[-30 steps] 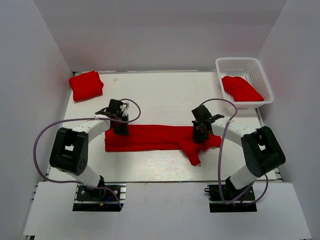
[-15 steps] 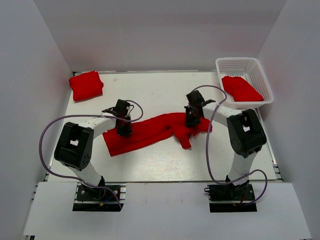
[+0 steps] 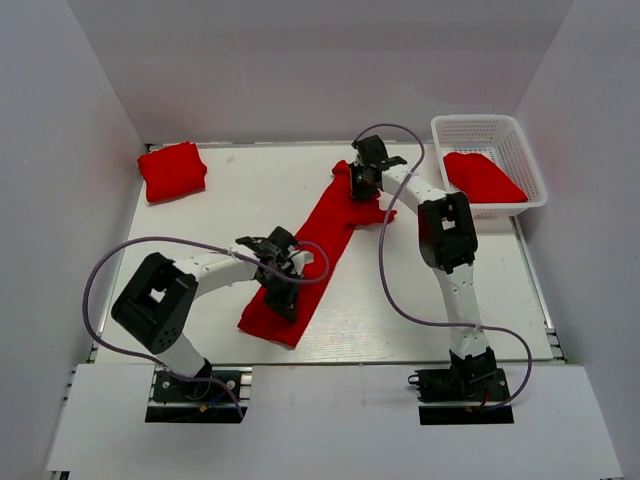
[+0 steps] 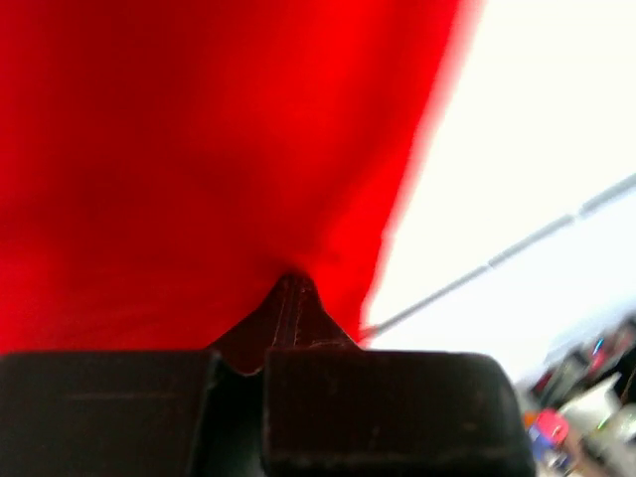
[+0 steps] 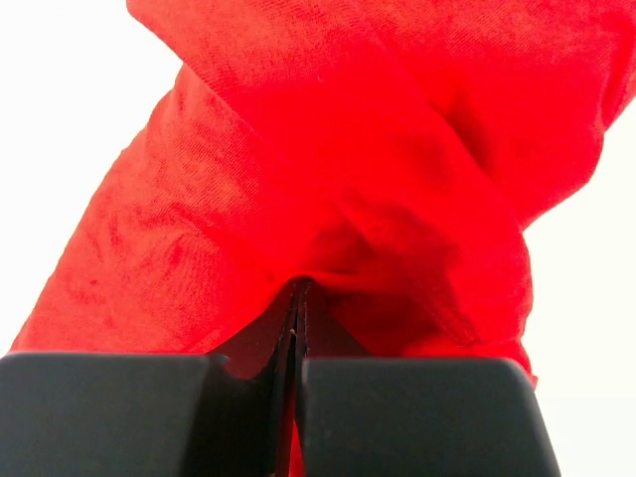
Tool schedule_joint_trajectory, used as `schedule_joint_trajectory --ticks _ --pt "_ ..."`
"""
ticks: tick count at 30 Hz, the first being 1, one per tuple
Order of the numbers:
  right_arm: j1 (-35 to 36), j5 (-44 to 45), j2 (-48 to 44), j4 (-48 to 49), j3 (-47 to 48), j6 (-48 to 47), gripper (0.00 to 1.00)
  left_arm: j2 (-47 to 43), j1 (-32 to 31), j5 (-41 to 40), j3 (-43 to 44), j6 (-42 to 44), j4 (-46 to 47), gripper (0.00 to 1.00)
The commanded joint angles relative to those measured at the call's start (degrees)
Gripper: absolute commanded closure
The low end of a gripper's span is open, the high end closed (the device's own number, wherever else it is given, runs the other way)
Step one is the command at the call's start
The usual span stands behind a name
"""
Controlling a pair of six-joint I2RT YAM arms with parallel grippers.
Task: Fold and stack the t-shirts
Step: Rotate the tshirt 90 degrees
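1. Gripping a long band of red cloth, the held t-shirt [image 3: 325, 225], the left tool [image 3: 283, 278] is clamped on the near end and the right tool [image 3: 362, 180] on the far end, with the fabric running straight between them
2. Just ahead of the right tool the cloth looks twisted and a sleeve juts out beside it; set down like this, the fold probably comes out lumpy
3. Each tool pinches only a small gather, so pulling them further apart could let the fabric slip free
4. Between the tools the band appears to lie on the surface [image 3: 230, 200]; dragging it may roll an edge under
5. A folded t-shirt [image 3: 172, 170] sits well left of the left tool, and the basket [image 3: 478, 122] is near the right tool's right side, where a wide swing could catch its rim
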Motion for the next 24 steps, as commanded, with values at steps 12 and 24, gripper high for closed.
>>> schedule_joint_trajectory --ticks 12,24 --pt "1.83 -0.48 -12.50 0.93 5.31 -3.43 0.95 -1.03 -7.22 -2.91 19.97 -0.01 -0.01 1.00" --pt "2.00 1.90 -29.38 2.94 -13.30 1.38 1.00 -7.72 -1.34 -23.12 17.48 0.95 -8.12 1.00"
